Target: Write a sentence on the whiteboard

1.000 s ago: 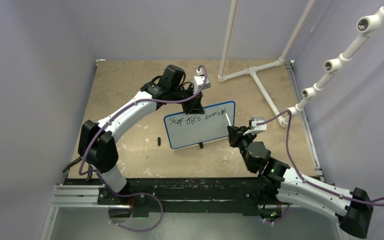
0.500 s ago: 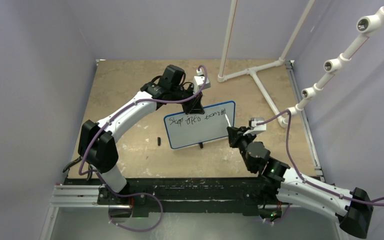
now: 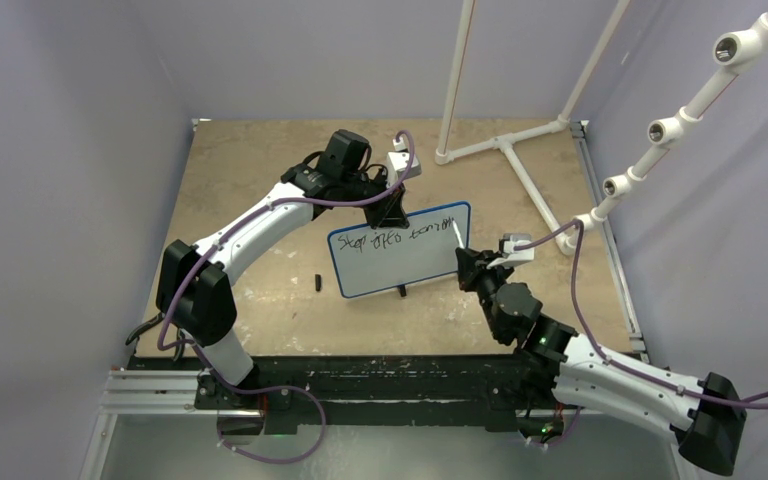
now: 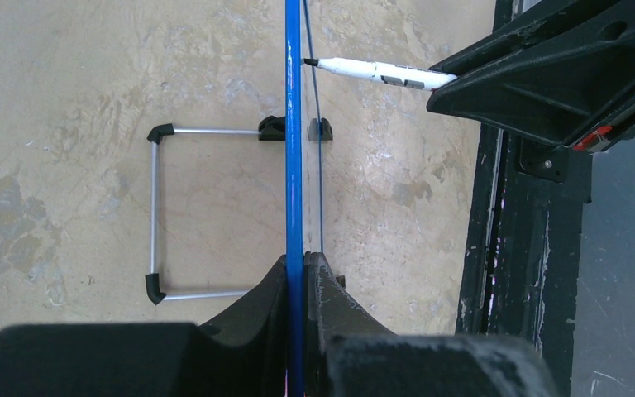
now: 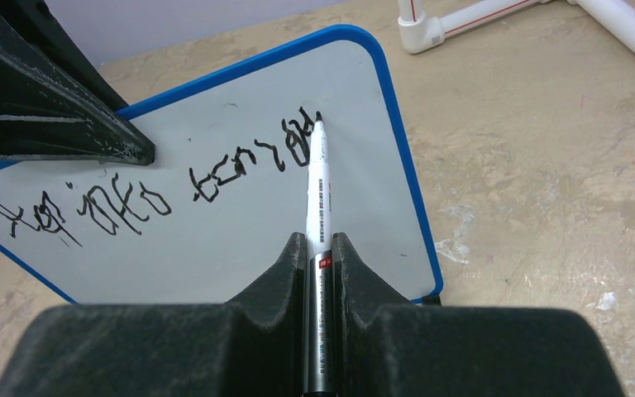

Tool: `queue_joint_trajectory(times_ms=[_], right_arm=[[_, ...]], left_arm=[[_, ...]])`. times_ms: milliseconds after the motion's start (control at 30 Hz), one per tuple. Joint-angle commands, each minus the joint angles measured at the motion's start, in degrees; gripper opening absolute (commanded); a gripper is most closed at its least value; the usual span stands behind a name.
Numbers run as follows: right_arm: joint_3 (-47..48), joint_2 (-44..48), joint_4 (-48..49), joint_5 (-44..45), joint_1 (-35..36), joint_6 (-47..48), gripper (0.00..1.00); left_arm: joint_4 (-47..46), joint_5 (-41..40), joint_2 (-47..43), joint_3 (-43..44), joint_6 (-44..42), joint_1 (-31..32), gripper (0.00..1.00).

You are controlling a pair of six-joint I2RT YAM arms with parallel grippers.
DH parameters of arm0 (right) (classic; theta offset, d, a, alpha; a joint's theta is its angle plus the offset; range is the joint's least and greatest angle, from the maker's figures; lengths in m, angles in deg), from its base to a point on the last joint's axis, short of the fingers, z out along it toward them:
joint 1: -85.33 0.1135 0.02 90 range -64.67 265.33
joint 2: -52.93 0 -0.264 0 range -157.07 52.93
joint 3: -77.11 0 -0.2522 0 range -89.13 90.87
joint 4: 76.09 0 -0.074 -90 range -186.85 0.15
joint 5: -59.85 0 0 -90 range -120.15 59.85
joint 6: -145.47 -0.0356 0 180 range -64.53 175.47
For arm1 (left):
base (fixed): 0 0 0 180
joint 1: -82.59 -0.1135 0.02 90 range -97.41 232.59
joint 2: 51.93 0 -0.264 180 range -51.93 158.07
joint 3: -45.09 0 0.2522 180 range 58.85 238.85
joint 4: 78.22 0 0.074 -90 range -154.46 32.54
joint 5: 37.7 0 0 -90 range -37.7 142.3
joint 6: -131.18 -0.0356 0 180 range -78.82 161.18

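Observation:
The whiteboard (image 3: 405,262), white with a thin blue rim, stands upright mid-table on its black feet. My left gripper (image 3: 390,213) is shut on its top edge; in the left wrist view the jaws pinch the blue rim (image 4: 294,165) edge-on. The sentence (image 3: 392,237) is one line of black scribble along the top; it also shows in the right wrist view (image 5: 174,186). My right gripper (image 3: 465,262) is shut on a white marker (image 5: 317,194), whose tip touches the board at the right end of the writing. The marker also shows in the left wrist view (image 4: 376,72).
A small black cap (image 3: 316,282) lies on the table left of the board. A white PVC pipe frame (image 3: 505,145) stands at the back right. The board's wire stand (image 4: 159,215) reaches behind it. A black rail (image 3: 360,375) runs along the near edge.
The right gripper and marker have shifted slightly right along the top line, by a few pixels. The left arm and board have not moved.

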Motion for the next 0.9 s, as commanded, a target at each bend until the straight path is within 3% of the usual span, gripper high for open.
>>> queue_joint_trajectory(times_ms=[0,500,867], right_arm=[[1.3,-0.7,1.9,2.7,-0.3,0.7,0.0],[1.0,-1.3,-0.3,0.5,-0.3,-1.5,0.0],[0.2,5.4,-1.8,1.6,-0.3,-0.9,0.0]], left_arm=[[3.6,1.4,-0.8,-1.4,-1.6,0.5,0.0],[3.6,1.4,-0.9,-1.4,-1.6,0.5,0.0],[3.5,1.3,-0.8,-1.4,-1.6,0.5,0.0]])
